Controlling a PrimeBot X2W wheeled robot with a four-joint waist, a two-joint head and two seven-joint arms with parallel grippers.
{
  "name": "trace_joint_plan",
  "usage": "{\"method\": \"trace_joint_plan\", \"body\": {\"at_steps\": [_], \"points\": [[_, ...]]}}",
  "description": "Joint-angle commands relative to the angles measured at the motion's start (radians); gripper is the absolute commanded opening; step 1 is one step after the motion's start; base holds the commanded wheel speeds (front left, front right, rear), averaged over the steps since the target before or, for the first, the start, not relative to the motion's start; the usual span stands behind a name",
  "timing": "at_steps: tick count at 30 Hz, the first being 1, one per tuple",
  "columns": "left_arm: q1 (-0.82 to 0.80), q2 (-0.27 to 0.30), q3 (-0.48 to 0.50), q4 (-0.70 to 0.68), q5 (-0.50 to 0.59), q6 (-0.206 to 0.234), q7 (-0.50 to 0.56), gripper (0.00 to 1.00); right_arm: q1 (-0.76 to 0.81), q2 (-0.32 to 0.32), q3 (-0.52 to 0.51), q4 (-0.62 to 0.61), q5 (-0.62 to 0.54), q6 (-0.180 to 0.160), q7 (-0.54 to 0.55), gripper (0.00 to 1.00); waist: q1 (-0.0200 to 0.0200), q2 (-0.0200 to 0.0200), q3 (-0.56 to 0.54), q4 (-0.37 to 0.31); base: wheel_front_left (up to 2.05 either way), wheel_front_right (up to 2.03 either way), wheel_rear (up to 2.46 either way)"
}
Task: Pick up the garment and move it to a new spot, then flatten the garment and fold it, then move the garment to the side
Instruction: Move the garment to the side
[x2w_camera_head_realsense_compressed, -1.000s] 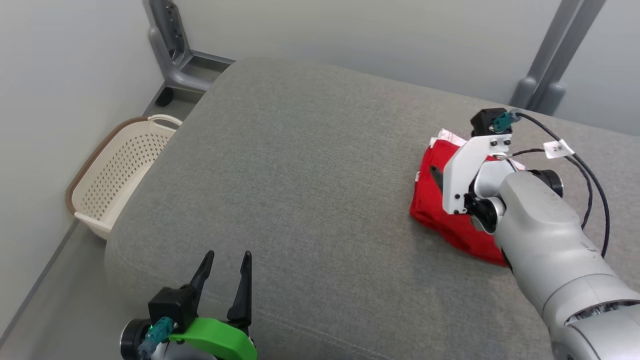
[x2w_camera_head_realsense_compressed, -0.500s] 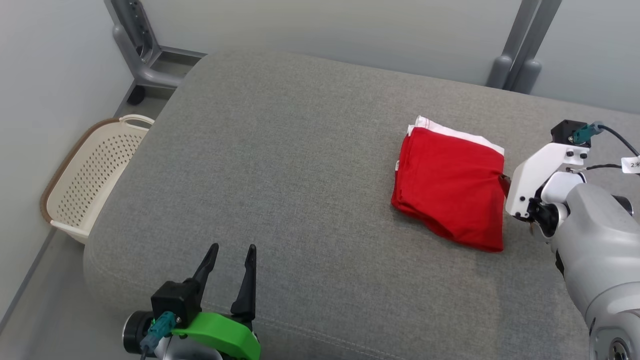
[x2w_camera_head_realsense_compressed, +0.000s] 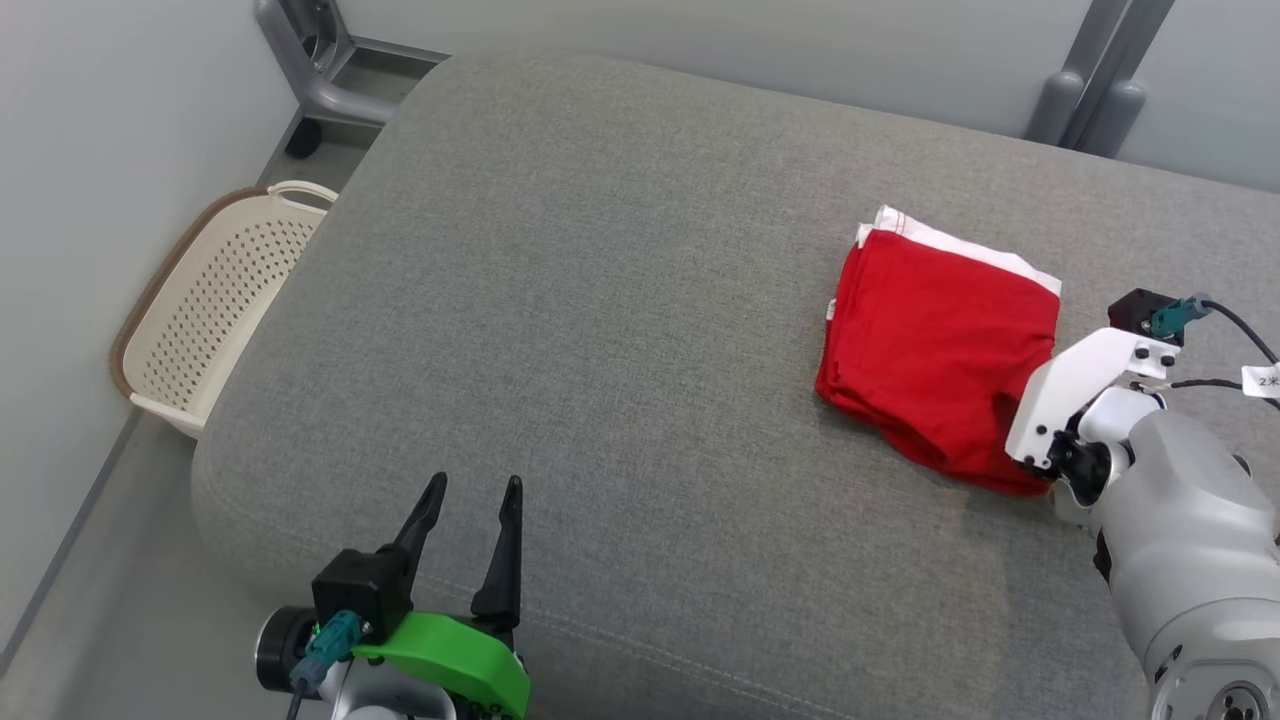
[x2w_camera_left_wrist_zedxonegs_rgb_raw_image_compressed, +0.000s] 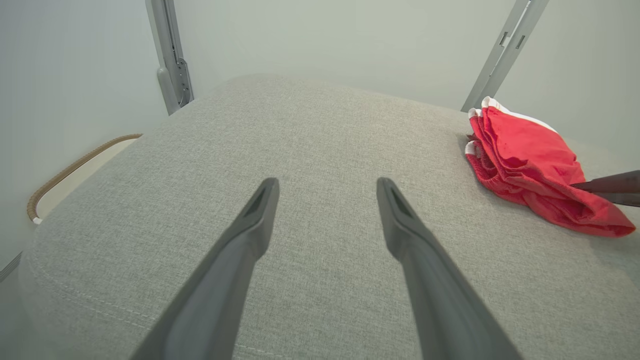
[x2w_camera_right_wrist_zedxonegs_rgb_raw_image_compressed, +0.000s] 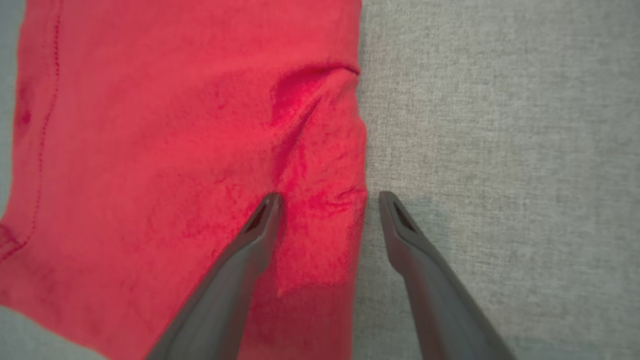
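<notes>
The garment (x2w_camera_head_realsense_compressed: 935, 350) is a folded red piece with white trim at its far edge, lying on the right part of the grey cushion (x2w_camera_head_realsense_compressed: 620, 300). My right gripper (x2w_camera_right_wrist_zedxonegs_rgb_raw_image_compressed: 327, 200) is open and straddles the garment's (x2w_camera_right_wrist_zedxonegs_rgb_raw_image_compressed: 150, 150) edge, one finger over the red cloth, the other over bare cushion. The head view shows its white wrist bracket (x2w_camera_head_realsense_compressed: 1070, 390) at the garment's near right corner. My left gripper (x2w_camera_head_realsense_compressed: 475, 487) stands open with nothing in it over the cushion's front left, far from the garment (x2w_camera_left_wrist_zedxonegs_rgb_raw_image_compressed: 525, 160).
A cream perforated basket (x2w_camera_head_realsense_compressed: 215, 310) sits on the floor beside the cushion's left edge. Grey metal stand legs rise at the back left (x2w_camera_head_realsense_compressed: 320, 70) and back right (x2w_camera_head_realsense_compressed: 1095, 80). Walls close in behind and on the left.
The right arm has drawn back from over the garment to its near right edge, leaving the folded cloth uncovered. The head camera has shifted. The left gripper has stayed put.
</notes>
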Motion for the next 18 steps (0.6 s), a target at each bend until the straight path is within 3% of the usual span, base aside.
{"method": "trace_joint_plan", "body": {"at_steps": [1, 11, 12, 13, 15, 18], "points": [[-0.016, -0.003, -0.003, 0.001, -0.002, 0.001, -0.007, 1.0, 0.018, 0.012, -0.051, -0.02, -0.032, -0.001, 0.011, 1.0, 0.0, 0.0, 0.013, 0.013, 0.0, 0.0, 0.0], [-0.025, -0.005, -0.01, 0.011, -0.008, 0.0, -0.009, 1.0, 0.052, 0.06, -0.252, -0.146, -0.204, -0.001, 0.066, 0.98, 0.0, 0.0, 0.031, 0.031, 0.0, 0.0, 0.0], [-0.026, -0.006, -0.01, 0.011, -0.009, 0.0, -0.01, 1.0, 0.052, 0.063, -0.27, -0.159, -0.224, -0.001, 0.074, 0.78, 0.0, 0.0, 0.032, 0.031, 0.0, 0.0, 0.0], [-0.026, -0.006, -0.01, 0.013, -0.01, 0.001, -0.011, 1.0, 0.051, 0.066, -0.289, -0.17, -0.237, -0.001, 0.08, 0.48, 0.0, 0.0, 0.032, 0.03, 0.0, 0.0, 0.0], [-0.026, -0.006, -0.011, 0.016, -0.012, 0.003, -0.013, 1.0, 0.051, 0.07, -0.317, -0.186, -0.272, -0.001, 0.087, 0.0, 0.0, 0.0, 0.032, 0.029, 0.0, 0.0, 0.0], [-0.026, -0.005, -0.01, 0.023, -0.017, 0.004, -0.016, 1.0, 0.028, 0.073, -0.33, -0.149, -0.3, -0.001, 0.073, 0.0, 0.0, 0.0, 0.023, 0.017, 0.0, 0.0, 0.0]]}}
